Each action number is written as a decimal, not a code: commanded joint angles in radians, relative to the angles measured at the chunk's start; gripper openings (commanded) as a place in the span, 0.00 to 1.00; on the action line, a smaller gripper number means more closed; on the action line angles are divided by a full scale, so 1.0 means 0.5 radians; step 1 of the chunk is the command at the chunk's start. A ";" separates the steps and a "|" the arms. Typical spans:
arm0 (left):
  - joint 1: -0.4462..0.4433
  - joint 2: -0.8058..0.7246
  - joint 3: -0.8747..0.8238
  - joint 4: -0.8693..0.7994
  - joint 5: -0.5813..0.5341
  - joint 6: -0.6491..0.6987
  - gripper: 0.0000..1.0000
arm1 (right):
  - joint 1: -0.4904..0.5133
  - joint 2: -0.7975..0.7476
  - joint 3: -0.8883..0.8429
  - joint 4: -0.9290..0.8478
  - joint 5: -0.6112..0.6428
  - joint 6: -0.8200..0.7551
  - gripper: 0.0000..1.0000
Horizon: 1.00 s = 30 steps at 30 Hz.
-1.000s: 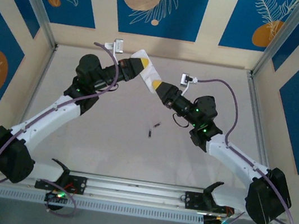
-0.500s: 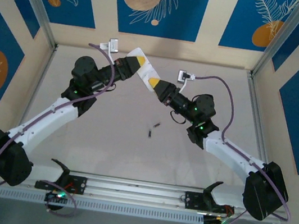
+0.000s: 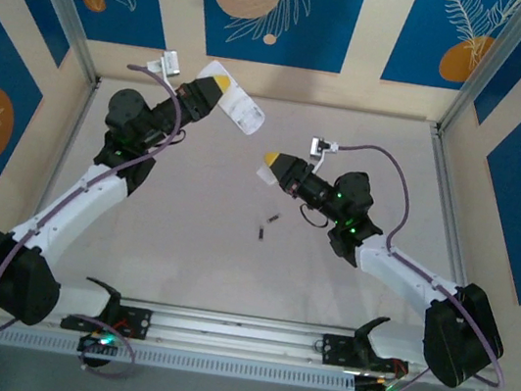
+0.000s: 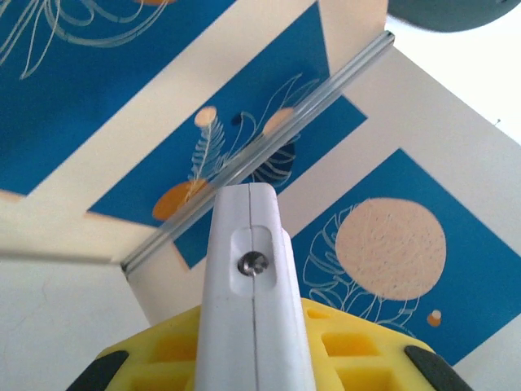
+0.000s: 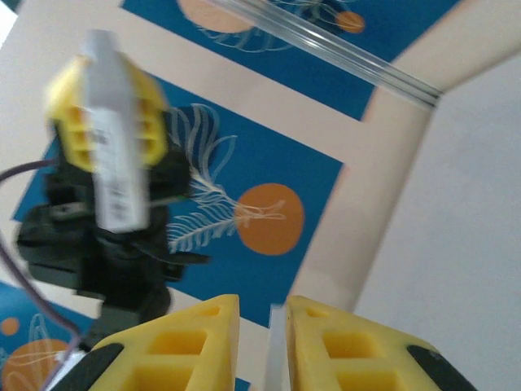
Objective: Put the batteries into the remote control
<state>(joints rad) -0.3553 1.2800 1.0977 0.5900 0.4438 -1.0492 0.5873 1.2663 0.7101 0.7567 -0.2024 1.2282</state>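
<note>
Since the earlier frame your arms have parted: the left gripper (image 3: 214, 87) has drawn back toward the far left corner with the remote control (image 3: 239, 110), and the right gripper (image 3: 270, 163) no longer touches it.

Left jaws are pinched on one end of the remote. Its white body juts past them, raised off the tabletop (image 3: 180, 203), with a recessed screw (image 4: 254, 262) facing the left wrist camera. Right jaws stand nearly pressed together on a thin white strip (image 5: 277, 346) (you cannot tell from these views what the part is). Remote and right jaws are well apart.

You will find the batteries (image 3: 266, 226) lying together on the tabletop near its middle, nearer the arm bases than the right gripper's tip, touched by neither arm.

Surface: plain pale tabletop, bounded by aluminium rails (image 3: 62, 10). Walls (image 3: 280, 10): beige panels carrying blue prints of leaves and orange discs.
</note>
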 commanded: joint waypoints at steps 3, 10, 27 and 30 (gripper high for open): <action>0.013 -0.077 0.048 0.118 0.002 0.016 0.02 | -0.011 -0.117 -0.004 -0.160 0.015 -0.134 0.16; 0.038 -0.139 -0.076 -0.145 0.034 0.151 0.02 | -0.134 -0.398 0.054 -0.988 0.219 -0.691 0.06; 0.038 -0.265 -0.432 -0.704 0.204 0.494 0.00 | -0.348 0.612 0.642 -2.605 1.548 -1.384 0.07; 0.039 -0.262 -0.491 -0.722 0.208 0.533 0.00 | -0.327 0.771 0.667 -2.625 1.544 -1.321 0.08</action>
<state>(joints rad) -0.3443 1.1713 0.8711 0.2497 0.5236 -0.8341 0.4152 1.6218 1.0012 -0.4889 0.5285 0.5362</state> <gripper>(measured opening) 0.182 0.132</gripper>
